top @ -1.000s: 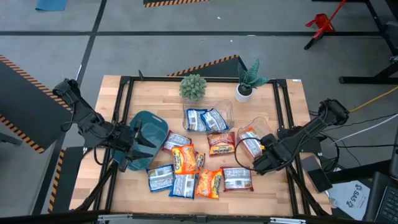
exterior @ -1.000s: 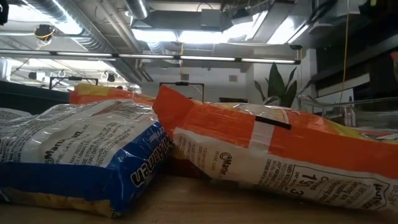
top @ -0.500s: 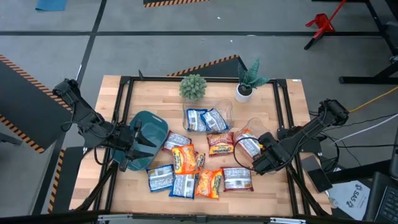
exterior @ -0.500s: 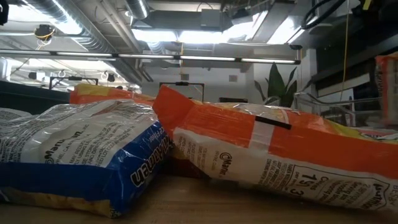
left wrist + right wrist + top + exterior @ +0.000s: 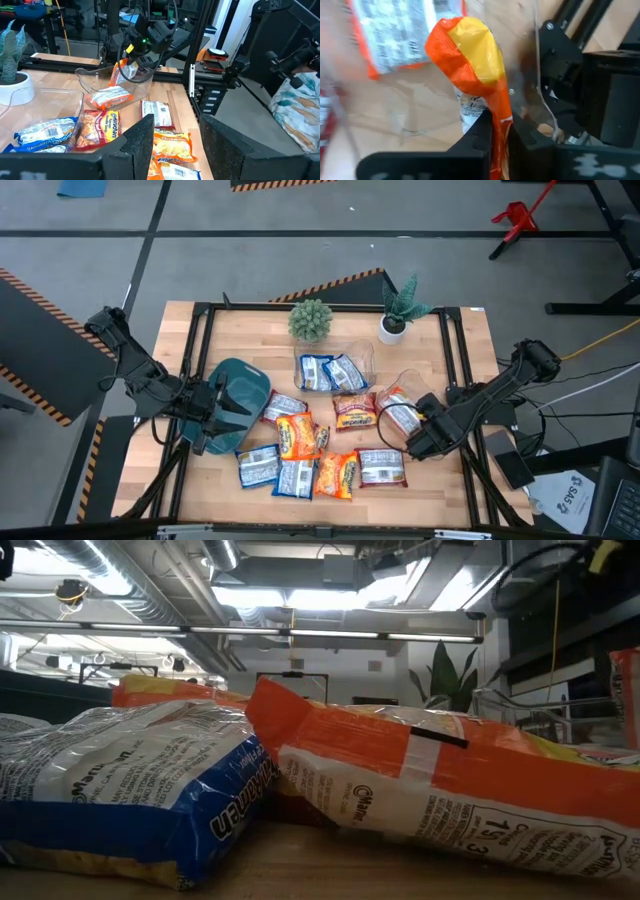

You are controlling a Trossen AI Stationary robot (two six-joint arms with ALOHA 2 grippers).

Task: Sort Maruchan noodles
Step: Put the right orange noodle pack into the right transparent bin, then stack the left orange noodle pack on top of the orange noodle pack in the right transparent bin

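Left gripper (image 5: 228,402): over dark teal bin (image 5: 240,383) at bench (image 5: 250,330) left edge, jaws apart, nothing between. Maruchan noodles (image 5: 298,442): loose packets clustered bench centre, some in clear tubs (image 5: 335,370). Right gripper (image 5: 496,134): beside right tub, jaws clamped on orange-yellow packet (image 5: 472,60).

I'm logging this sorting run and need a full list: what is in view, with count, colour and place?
Blue-and-white packets: about four; two in the clear tub, the rest loose at the table's front.
Orange-yellow packets: about four; two loose at centre, one in the tilted tub, one held.
Red-brown packets: at least three, centre.
Clear tub: one, behind the pile.
Tilted clear tub: one, right side.
Dark teal bin: one, left side.
Potted plants: two, green, back edge.
Left gripper: open, over the bin.
Right gripper: shut on an orange-yellow packet at the tilted tub.
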